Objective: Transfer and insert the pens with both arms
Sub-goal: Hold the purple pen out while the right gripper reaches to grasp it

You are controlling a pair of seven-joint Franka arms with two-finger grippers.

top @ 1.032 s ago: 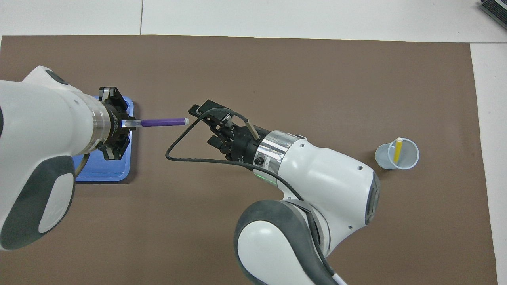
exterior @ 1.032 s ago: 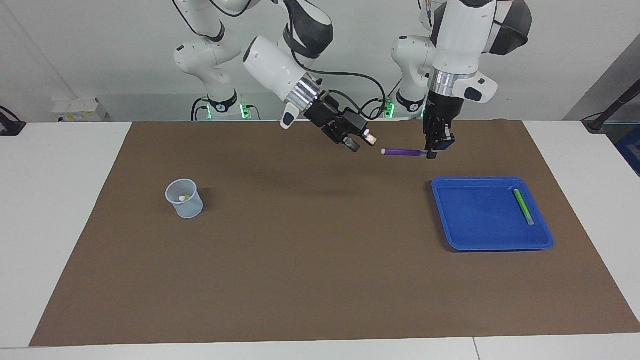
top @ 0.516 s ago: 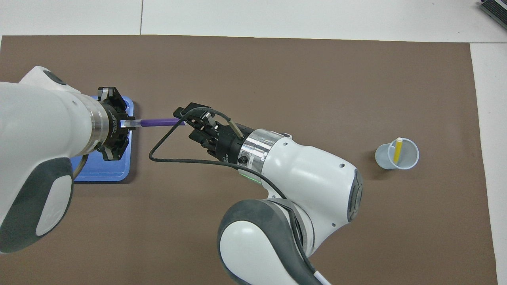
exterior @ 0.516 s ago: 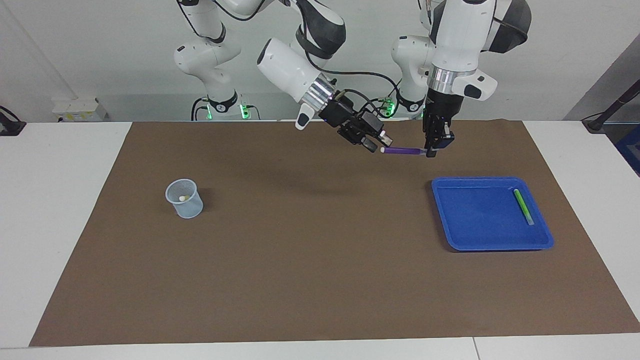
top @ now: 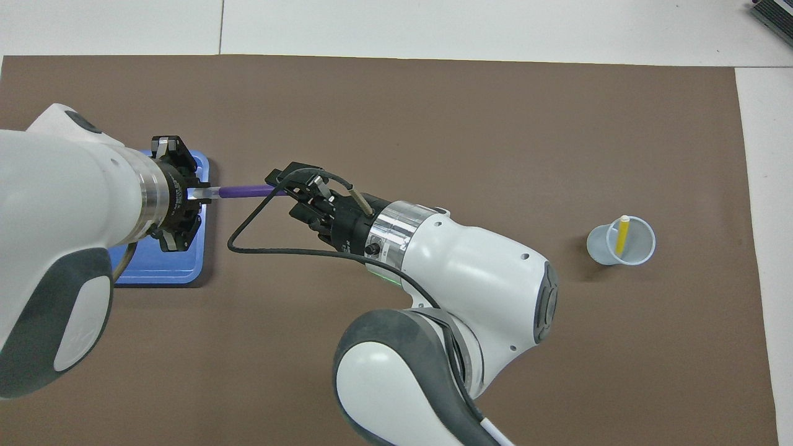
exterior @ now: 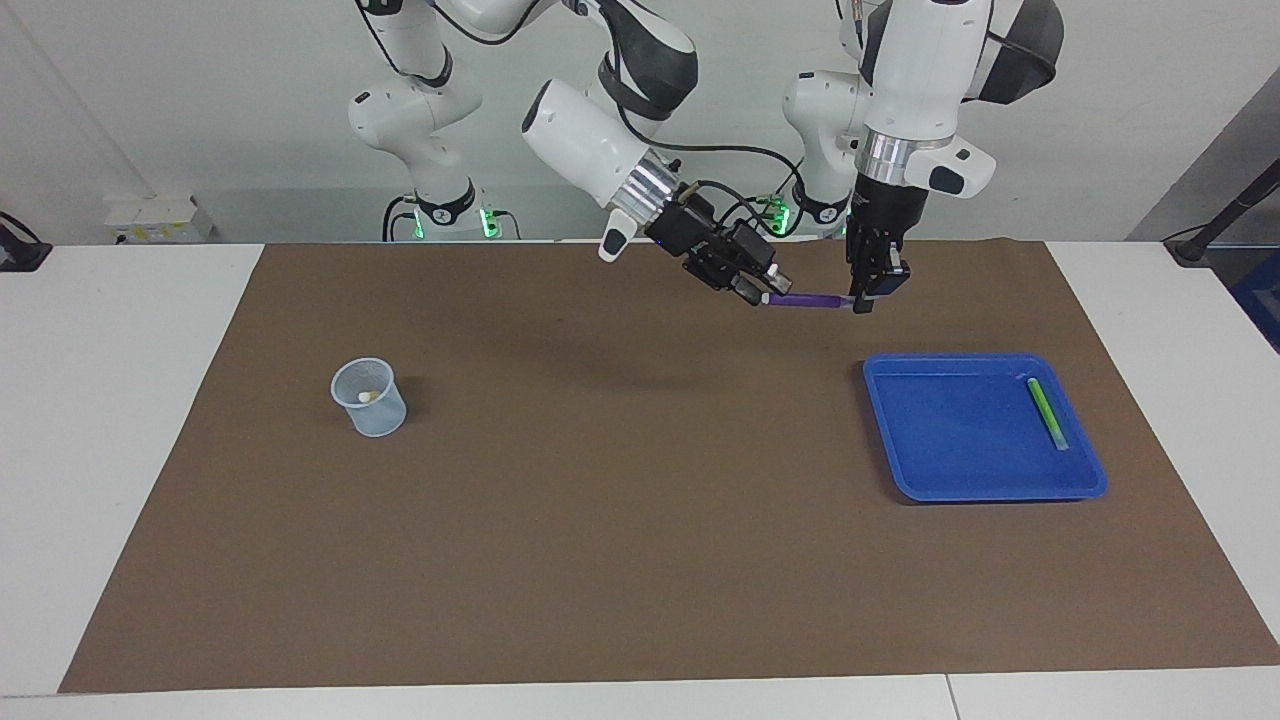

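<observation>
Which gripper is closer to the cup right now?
Right. The right gripper is over mid-mat at the purple pen's pale tip, on the cup's side. The left gripper holds the pen's other end, beside the tray.

left arm [top: 56, 204] hides most of the blue tray [top: 158, 272].

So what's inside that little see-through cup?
A yellow pen stands leaning inside the cup, its pale end poking above the rim. The cup's wall blurs the pen's lower end, so whether it touches the bottom isn't visible.
</observation>
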